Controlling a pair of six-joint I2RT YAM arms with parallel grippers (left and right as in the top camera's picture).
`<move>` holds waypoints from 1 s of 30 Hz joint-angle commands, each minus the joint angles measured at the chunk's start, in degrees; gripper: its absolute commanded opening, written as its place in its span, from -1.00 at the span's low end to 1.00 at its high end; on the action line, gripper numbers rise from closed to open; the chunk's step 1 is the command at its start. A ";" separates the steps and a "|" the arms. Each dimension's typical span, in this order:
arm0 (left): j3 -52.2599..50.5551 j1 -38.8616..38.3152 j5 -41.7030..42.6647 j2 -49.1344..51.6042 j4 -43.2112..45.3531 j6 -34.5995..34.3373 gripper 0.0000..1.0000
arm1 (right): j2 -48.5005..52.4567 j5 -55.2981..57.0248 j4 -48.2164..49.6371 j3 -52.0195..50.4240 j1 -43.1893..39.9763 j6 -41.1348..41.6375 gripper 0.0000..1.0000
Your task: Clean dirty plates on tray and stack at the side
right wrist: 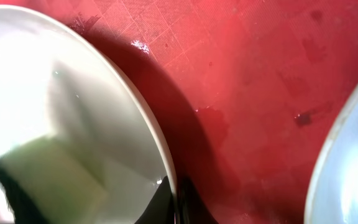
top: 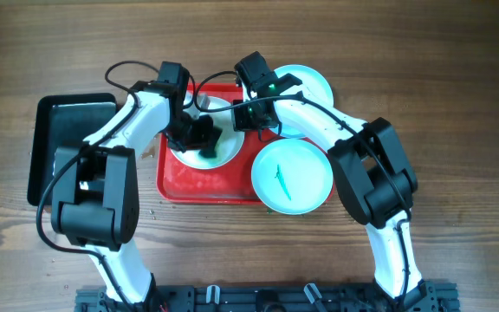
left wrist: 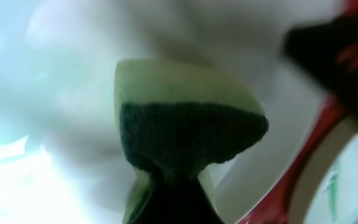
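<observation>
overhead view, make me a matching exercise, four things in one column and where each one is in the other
Things:
1 white plate
2 smeared aqua plate
3 black tray
4 sponge

Places:
a in the left gripper
b left of the red tray
c on the red tray
d at the red tray's right edge

Pairs: 1-c, 2-d, 3-b, 4-a

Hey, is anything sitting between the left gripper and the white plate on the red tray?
Only its own tool: the left gripper holds a sponge down on the white plate. The right gripper pinches that plate's rim. Nothing else visible lies between them.
</observation>
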 commanded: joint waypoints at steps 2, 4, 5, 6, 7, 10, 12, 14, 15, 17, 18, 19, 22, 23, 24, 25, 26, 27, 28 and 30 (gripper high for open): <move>-0.33 -0.31 -3.96 0.90 10.51 0.79 -0.92 | 0.57 0.79 -0.85 -0.28 -0.35 0.63 -0.91; -0.33 -0.26 -14.14 0.90 13.49 -4.15 -0.92 | 0.57 0.81 -0.98 -0.28 -0.35 0.63 -0.91; -0.33 -0.24 -20.63 0.90 14.86 -6.88 -0.92 | 0.57 0.81 -1.01 -0.28 -0.35 0.63 -0.91; -0.33 -0.20 -25.11 0.90 15.58 -8.55 -0.92 | 0.57 0.83 -0.98 -0.28 -0.35 0.61 -0.91; -0.33 -0.04 -29.75 0.90 15.91 -10.64 -0.92 | 0.57 0.83 -0.98 -0.28 -0.35 0.61 -0.92; 0.55 0.81 -31.56 0.74 13.99 -12.50 -0.92 | 0.57 0.81 -1.07 -0.28 -0.35 0.00 -0.91; 3.85 1.66 -29.64 0.66 7.58 -12.50 -0.92 | 0.57 0.83 -1.16 -0.28 -0.35 -0.24 -0.91; 11.82 2.82 -28.09 0.31 -5.18 -12.46 -0.92 | 0.57 0.76 -1.20 -0.28 -0.35 -0.22 -0.91; 15.34 3.34 -28.11 0.09 -10.05 -12.48 -0.92 | 0.57 0.50 -1.29 -0.28 -0.35 -0.24 -0.91; 21.35 4.39 -28.13 -0.33 -17.49 -12.44 -0.92 | 0.57 -0.04 -1.68 -0.28 -0.35 -0.26 -0.91; 25.11 5.25 -28.15 -0.61 -21.49 -12.41 -0.92 | 0.57 -0.52 -1.97 -0.28 -0.35 -0.31 -0.91; 27.78 6.05 -28.15 -0.96 -24.00 -12.41 -0.92 | 0.57 -1.03 -2.34 -0.28 -0.35 -0.39 -0.91; 34.01 9.49 -28.13 -3.06 -28.41 -12.41 -0.92 | 0.44 -3.30 -2.89 -0.24 -0.37 -2.10 -0.91; 34.27 10.58 -28.13 -4.02 -28.20 -12.44 -0.92 | 0.13 -4.02 -2.91 -0.22 -0.39 -2.86 -0.91; 34.27 12.20 -28.13 -5.05 -27.96 -12.44 -0.92 | -0.90 -4.85 -3.13 -0.22 -0.39 -4.46 -0.92; 34.25 13.03 -28.11 -5.42 -28.04 -12.44 -0.92 | -1.86 -4.68 -3.39 -0.22 -0.39 -5.29 -0.91; 34.25 13.86 -28.09 -5.57 -28.39 -12.44 -0.92 | -3.23 -4.31 -3.78 -0.22 -0.39 -6.84 -0.92; 34.25 14.49 -27.39 -5.57 -29.03 -12.44 -0.92 | -4.87 -2.95 -4.31 -0.22 -0.28 -8.00 -0.91; 34.12 14.86 -25.79 -5.55 -29.42 -12.44 -0.92 | -6.75 -0.50 -5.20 -0.22 -0.04 -8.76 -0.91; 33.73 14.95 -24.70 -5.55 -29.44 -12.44 -0.92 | -9.79 5.42 -6.47 -0.22 0.57 -9.40 -0.91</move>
